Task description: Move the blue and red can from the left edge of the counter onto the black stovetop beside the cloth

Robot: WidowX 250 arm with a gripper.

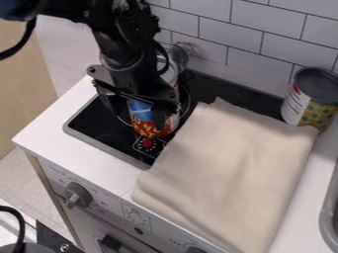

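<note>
The black gripper (140, 109) hangs low over the left part of the black stove top (96, 123), right at a can (150, 127) with a red, orange and blue label. The can stands on the stove, and the gripper covers part of its front and upper side. Whether the gripper holds the can cannot be made out. A folded cream cloth (231, 173) lies to the right of the can, over the stove's right part and the white counter. Behind the gripper is a shiny metal pot (177, 57), mostly hidden by the arm.
Another can (309, 101), with a dark top and a green and orange label, stands at the right near the tiled wall (237, 34). A grey sink rim (329, 212) shows at the right edge. Stove knobs (78, 194) line the front panel below the counter.
</note>
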